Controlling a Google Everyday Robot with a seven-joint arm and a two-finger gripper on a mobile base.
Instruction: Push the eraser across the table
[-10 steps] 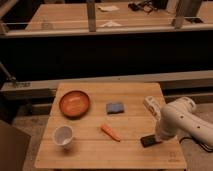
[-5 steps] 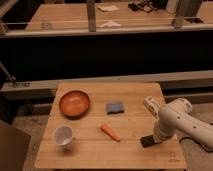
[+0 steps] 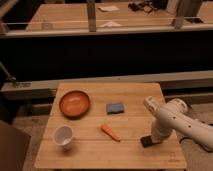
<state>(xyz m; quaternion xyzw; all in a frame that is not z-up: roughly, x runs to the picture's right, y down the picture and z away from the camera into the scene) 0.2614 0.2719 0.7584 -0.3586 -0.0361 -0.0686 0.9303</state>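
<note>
Wooden table (image 3: 90,156) fills the lower middle of the frame. Eraser (image 3: 115,107), a blue rectangular block, lies flat near the table centre, slightly right, touching nothing. Gripper (image 3: 148,141) shows at the end of the white arm (image 3: 172,119), down at the table surface in the lower right, near the front edge. It is well apart from the eraser, to its lower right. Can't tell how far open it is or whether it has hold of anything.

Orange carrot (image 3: 110,132) lies tilted below the eraser, left of the gripper, apart from both. Orange-brown bowl (image 3: 74,104) sits left of the eraser, near it. White cup (image 3: 63,136) stands upright in the lower left. A dark shelf edge and a second table (image 3: 70,12) with papers run across the top.
</note>
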